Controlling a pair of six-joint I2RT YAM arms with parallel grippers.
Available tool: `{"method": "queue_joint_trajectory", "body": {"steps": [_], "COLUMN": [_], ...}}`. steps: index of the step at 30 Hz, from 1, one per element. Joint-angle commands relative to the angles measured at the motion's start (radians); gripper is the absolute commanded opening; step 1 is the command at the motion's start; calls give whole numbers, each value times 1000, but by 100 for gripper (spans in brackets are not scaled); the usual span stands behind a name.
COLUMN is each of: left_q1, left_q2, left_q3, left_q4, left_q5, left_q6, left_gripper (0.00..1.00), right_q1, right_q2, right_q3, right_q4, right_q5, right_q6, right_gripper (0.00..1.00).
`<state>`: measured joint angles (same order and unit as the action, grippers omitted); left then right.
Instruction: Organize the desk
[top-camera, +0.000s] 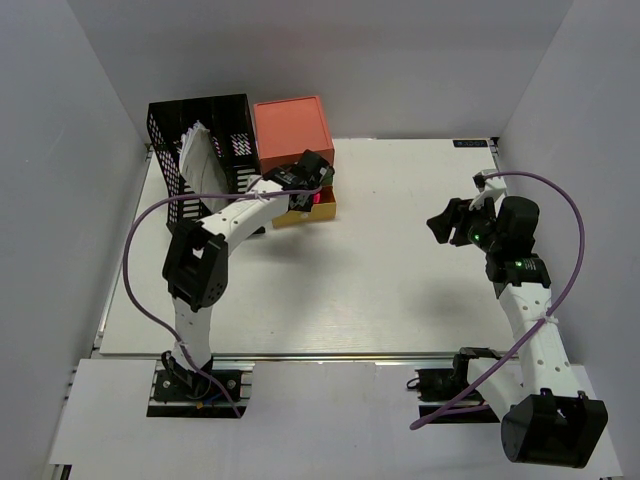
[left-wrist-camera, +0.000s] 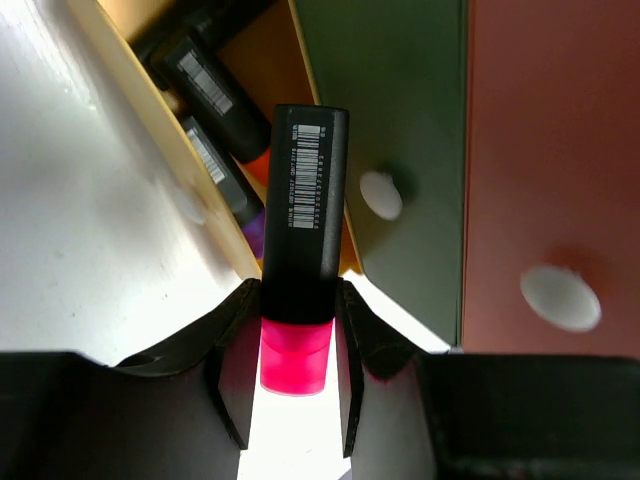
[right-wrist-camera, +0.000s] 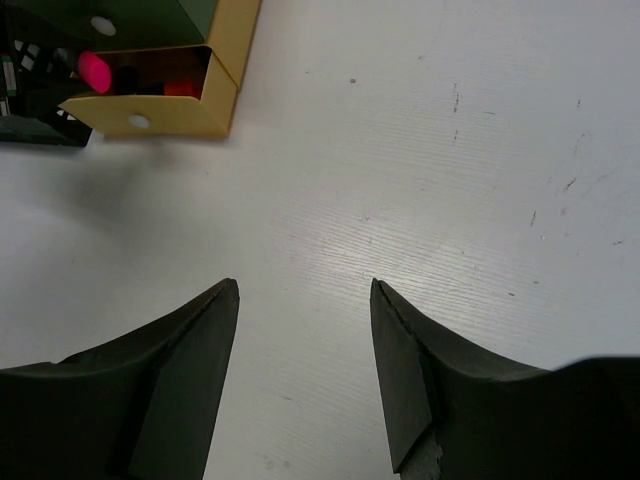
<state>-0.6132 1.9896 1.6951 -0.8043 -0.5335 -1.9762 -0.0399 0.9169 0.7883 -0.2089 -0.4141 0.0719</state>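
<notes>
My left gripper (top-camera: 318, 190) is at the back left of the white desk (top-camera: 380, 260), over the pulled-out yellow drawer (top-camera: 305, 212). It is shut on a black marker (left-wrist-camera: 305, 210) with a pink cap, held near the cap end. The marker's body points into the yellow drawer (left-wrist-camera: 150, 110), where other black markers (left-wrist-camera: 215, 90) lie. My right gripper (top-camera: 440, 222) hovers open over the right half of the desk, and nothing is between its fingers (right-wrist-camera: 400, 380). From there the yellow drawer (right-wrist-camera: 160, 115) shows at the far left, with the pink cap (right-wrist-camera: 95, 70) above it.
A small drawer unit with a coral top (top-camera: 291, 130) stands at the back, and the yellow drawer sticks out of its base. Its green front (left-wrist-camera: 400, 100) and coral front (left-wrist-camera: 560, 150) are closed. A black mesh file rack (top-camera: 200, 140) holding papers stands to its left.
</notes>
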Motion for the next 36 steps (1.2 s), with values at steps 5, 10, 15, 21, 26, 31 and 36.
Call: {"method": "queue_joint_trajectory", "body": {"steps": [5,10,15,21,26,31,36], "left_q1": [29,38,47,47,47,47,47], "left_q2": [-6,0,-2,5,-2,-18,-34], "left_q3": [-8,-9,-28,-35,-51,-72,-100], "left_q4": [40,68,94,103,112,129,146], "left_q5": [-2,15,36,49,50,53,58], "left_q6": [-197,-193,-194,-193,-191,-185,-181], "left_gripper": [0,13,31,37,48,53,53], "right_q1": [-9,-9,-11,-18,-21,-28,-37], "right_q2": [-13,-13,-12,-12,-12,-13,-12], "right_q3": [-1,-1,0,-1,-1,-1,-1], "right_q4": [37,36,36,37,36,32,29], "right_q5": [5,5,6,5,0,-9,-22], "right_q6": [-4,-6,-7,-7,-6,-7,-6], "right_gripper": [61,61,61,61,61,61,61]}}
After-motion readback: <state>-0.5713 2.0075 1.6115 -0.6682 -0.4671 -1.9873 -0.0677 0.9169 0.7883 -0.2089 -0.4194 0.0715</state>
